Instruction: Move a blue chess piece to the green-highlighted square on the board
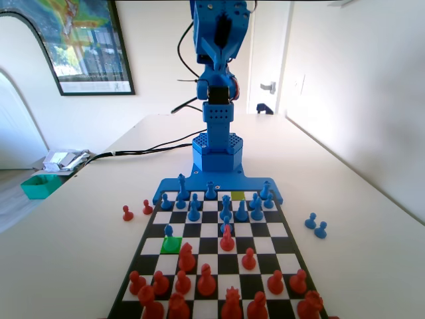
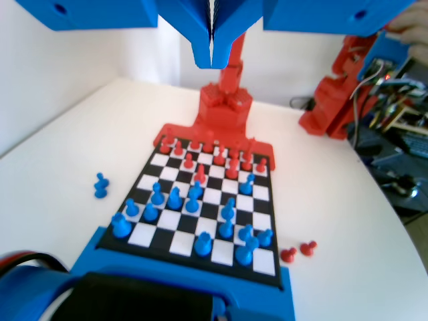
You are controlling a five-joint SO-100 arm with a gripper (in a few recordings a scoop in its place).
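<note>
Nearest the fixed camera, the board point(image 1: 287, 229) shows its flat black-and-white chequers inside a dark rim, and the front rows are crowded with glossy red pieces point(image 1: 206, 281) of moulded plastic, round-headed pawns among taller shapes. Just beyond them, on the left edge of the board in the fixed view, lies the green-highlighted square point(image 1: 171, 244), a bright, saturated patch. The blue chess piece point(image 1: 169, 230), slim and round-topped, stands on that square, touching no other piece. Further along, the rest of the blue pieces point(image 1: 226, 205) cluster in the far rows, and a duller yellow-green square point(image 1: 238, 195) shows among them. Off the board, two red pawns point(image 1: 137, 211) stand on the smooth white table point(image 1: 358, 266) at the left and two blue pawns point(image 1: 315, 224) at the right. Beyond the board's left side, at the table's edge, an open teal bin point(image 1: 40, 186) sits low; what it holds cannot be made out.

At the far end rises the blue arm point(image 1: 217, 80), blocky printed plastic with black cables trailing behind it. In the wrist view the gripper point(image 2: 212, 57) hangs high above the board, its two angular blue jaws pressed together along a thin seam, with nothing between them.
</note>
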